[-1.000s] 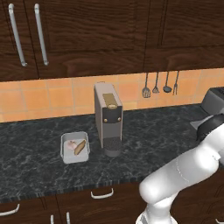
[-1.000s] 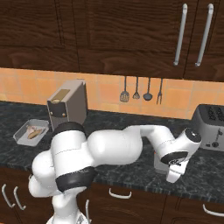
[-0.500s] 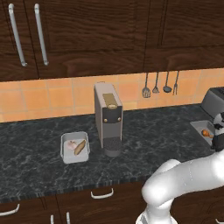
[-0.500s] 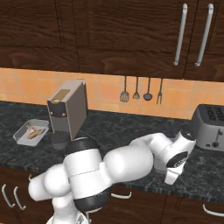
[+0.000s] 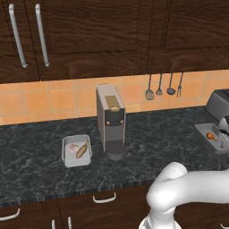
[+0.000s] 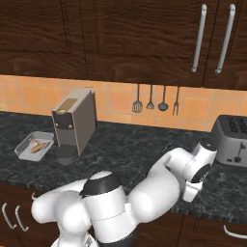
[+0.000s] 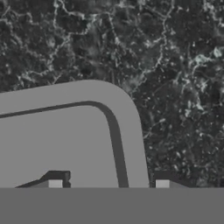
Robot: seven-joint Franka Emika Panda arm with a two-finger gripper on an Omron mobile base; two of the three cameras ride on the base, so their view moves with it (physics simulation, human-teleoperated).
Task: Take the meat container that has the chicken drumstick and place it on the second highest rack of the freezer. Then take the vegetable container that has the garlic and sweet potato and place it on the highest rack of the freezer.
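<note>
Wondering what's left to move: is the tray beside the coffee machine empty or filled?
Filled: the tray lies flat on the counter, holding a pale garlic bulb and an orange-tan sweet potato.

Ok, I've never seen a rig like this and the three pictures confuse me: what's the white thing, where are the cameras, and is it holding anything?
The white jointed machine is a robot arm on a rolling base. Two cameras sit behind it, left and right; the third looks along its gripper. On the dark speckled counter stand a grey coffee machine, a silver toaster, a grey vegetable tray and a grey drumstick tray. The open jaws straddle a tray rim, apparently the drumstick tray's; nothing is gripped.
</note>
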